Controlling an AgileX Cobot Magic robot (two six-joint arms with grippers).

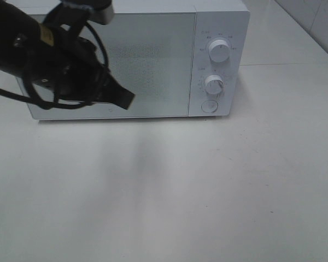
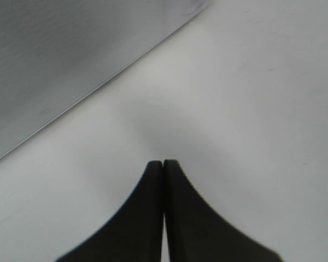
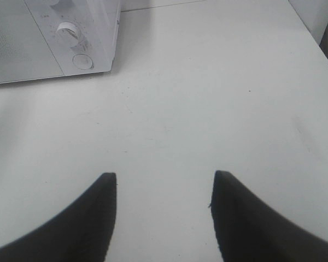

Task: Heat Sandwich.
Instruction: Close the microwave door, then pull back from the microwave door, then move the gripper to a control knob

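**Operator:** Where does the sandwich lie from each gripper, and which way does its long axis run?

**Technician:** We cannot locate the sandwich. It does not show on the surface in any view, so we cannot state its direction, heading or long axis. The microwave stands at the far side with its door shut and not see-through. We judge the sandwich may be inside, but we cannot confirm this.

**Operator:** State the grippers.

**Technician:** The left gripper is closed on nothing, its fingers pressed together. It hangs just in front of the door's lower edge, left of the control panel. The right gripper is open and empty above bare surface, on the near side and to the right of the microwave. The lower knob and the round button lie far-left of it.

**Operator:** Which arm is nearer?

**Technician:** We judge the left nearer the door. Neither gripper touches the panel.
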